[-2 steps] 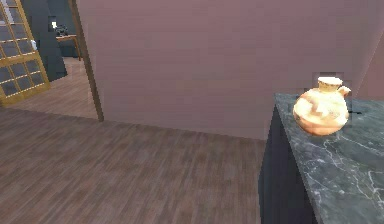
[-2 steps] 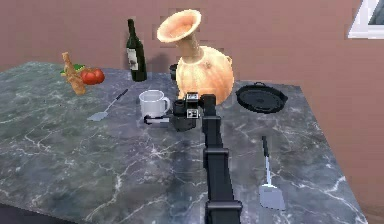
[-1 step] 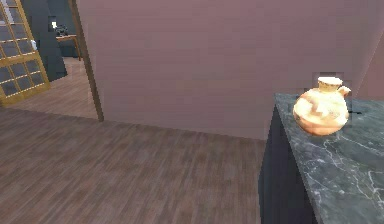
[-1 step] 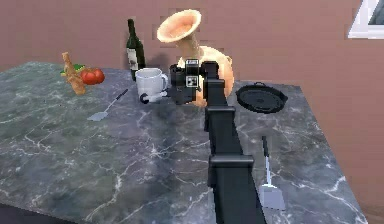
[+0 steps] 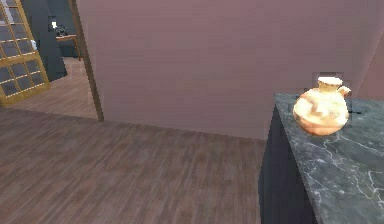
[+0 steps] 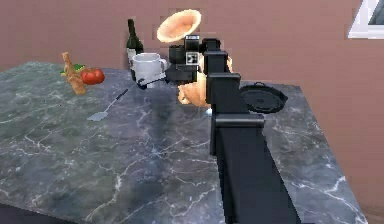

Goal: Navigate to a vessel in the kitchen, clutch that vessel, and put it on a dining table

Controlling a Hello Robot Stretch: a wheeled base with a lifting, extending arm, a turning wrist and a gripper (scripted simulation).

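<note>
KITCHEN COUNTER: A dark marbled countertop (image 6: 80, 150) spreads beneath my one arm (image 6: 240, 160), which reaches out across it. In the forward view the same countertop (image 5: 340, 170) sits at the right, with a pink wall and wood floor beyond.

The pale orange vessel (image 6: 183, 28) stands upright on the stone with its long axis vertical and its flared mouth uppermost. It is partly hidden behind my pincer's dark body. In the forward view the vessel (image 5: 321, 108) sits near the counter's end.

In the arm side view it rises just right of my pincer (image 6: 150, 80), so I judge the coming move turns on shifting the fingers that way. A white cup (image 6: 148, 64) stands at the fingertips, and I cannot tell whether my pincer grips anything or how its fingers are set.

A black pan (image 6: 262, 98) lies to the arm's right. A bottle (image 6: 131, 38), a tomato (image 6: 94, 75) and a grey utensil (image 6: 108, 106) lie to its left.
</note>
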